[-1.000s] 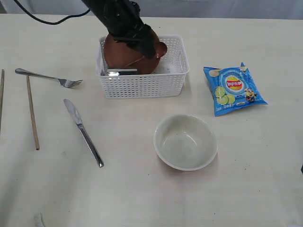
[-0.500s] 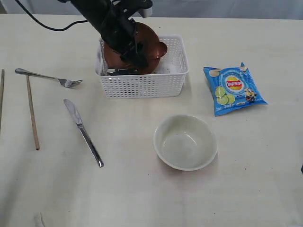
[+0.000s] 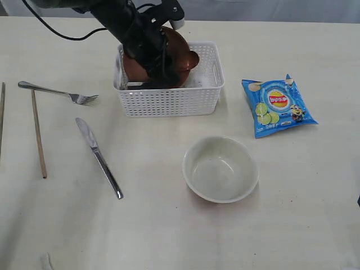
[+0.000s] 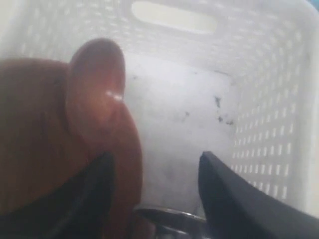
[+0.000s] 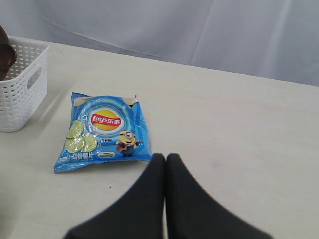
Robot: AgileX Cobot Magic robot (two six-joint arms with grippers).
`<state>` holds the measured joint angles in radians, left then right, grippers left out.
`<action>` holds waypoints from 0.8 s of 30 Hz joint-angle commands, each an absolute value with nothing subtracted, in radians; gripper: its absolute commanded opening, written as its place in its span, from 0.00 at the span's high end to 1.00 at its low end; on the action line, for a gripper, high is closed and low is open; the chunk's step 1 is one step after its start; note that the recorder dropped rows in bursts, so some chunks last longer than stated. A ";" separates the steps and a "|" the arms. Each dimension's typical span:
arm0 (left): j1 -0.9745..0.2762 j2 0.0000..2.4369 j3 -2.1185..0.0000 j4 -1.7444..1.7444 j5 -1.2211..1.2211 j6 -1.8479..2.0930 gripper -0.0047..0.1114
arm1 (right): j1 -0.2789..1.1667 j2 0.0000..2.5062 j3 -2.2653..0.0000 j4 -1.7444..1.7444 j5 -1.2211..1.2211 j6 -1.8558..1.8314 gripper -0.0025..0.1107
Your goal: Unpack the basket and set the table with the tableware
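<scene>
In the exterior view the left arm (image 3: 121,22) covers much of the basket (image 3: 169,101) and hides its own pincer. The left wrist view, blurred and very close, shows the left pincer (image 4: 155,157) down inside the basket. Its two dark fingers (image 4: 234,199) stand apart. One lies over the plate (image 4: 35,139); the other is clear of it, with bare basket floor between them. A shiny rim beside them is probably the cup (image 4: 169,215), mostly cut off by the frame. One chopstick (image 3: 1,112) is sliced by the exterior view's left edge. The right pincer (image 5: 166,199) is out of the exterior view. Its own camera shows the fingers pressed together on nothing, above the bench near the bag (image 5: 102,132).

The bench (image 3: 169,236) is pale cream with a faint grain and small specks. A pale drape (image 5: 224,40) hangs behind it.

The basket is white and latticed, with a rolled rim and a handle slot, and sits at the far middle of the bench. The round brown plate leans tilted inside it, with the red-brown spoon (image 3: 192,58) against it. Left of the basket lie the fork (image 3: 56,91), the knife (image 3: 100,159) and a second chopstick (image 3: 38,134), the chopstick's far end touching the fork's handle. The greenish-white bowl (image 3: 220,169) stands upright, nearer than the basket. The blue bag lies flat to the basket's right.
</scene>
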<state>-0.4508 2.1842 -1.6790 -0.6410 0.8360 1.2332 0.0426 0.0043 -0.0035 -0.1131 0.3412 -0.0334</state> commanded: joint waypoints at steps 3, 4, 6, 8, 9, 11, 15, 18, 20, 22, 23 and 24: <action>-0.454 2.200 -1.684 -0.681 0.841 1.273 0.54 | 0.042 0.000 0.000 -0.119 0.339 -0.033 0.98; -0.454 2.200 -1.684 -0.681 0.841 1.273 0.54 | 0.042 0.000 0.000 -0.119 0.339 -0.033 0.98; -0.454 2.200 -1.684 -0.681 0.841 1.273 0.55 | 0.042 0.000 0.000 -0.119 0.339 -0.033 0.98; -0.454 2.200 -1.684 -0.681 0.845 1.271 0.59 | 0.042 0.000 0.000 -0.119 0.339 -0.033 0.98; -0.454 2.200 -1.684 -0.681 0.845 1.271 0.64 | 0.042 0.000 0.000 -0.119 0.339 -0.033 0.98; -0.454 2.200 -1.684 -0.681 0.845 1.271 0.75 | 0.042 0.000 0.000 -0.119 0.339 -0.033 0.98; -0.454 2.200 -1.684 -0.681 0.847 1.262 0.96 | 0.042 0.000 0.000 -0.119 0.339 -0.033 0.98; -0.454 2.198 -1.684 -0.681 0.857 1.253 0.96 | 0.042 0.000 0.000 -0.119 0.339 -0.033 0.98; -0.454 2.193 -1.684 -0.681 0.861 1.249 0.96 | 0.042 0.000 0.000 -0.119 0.339 -0.033 0.98; -0.454 2.186 -1.684 -0.681 0.865 1.249 0.96 | 0.042 0.000 0.000 -0.119 0.339 -0.033 0.98; -0.454 2.181 -1.684 -0.681 0.865 1.249 0.96 | 0.042 0.000 0.000 -0.119 0.339 -0.033 0.98; -0.454 2.174 -1.684 -0.681 0.865 1.249 0.96 | 0.042 0.000 0.000 -0.119 0.339 -0.033 0.98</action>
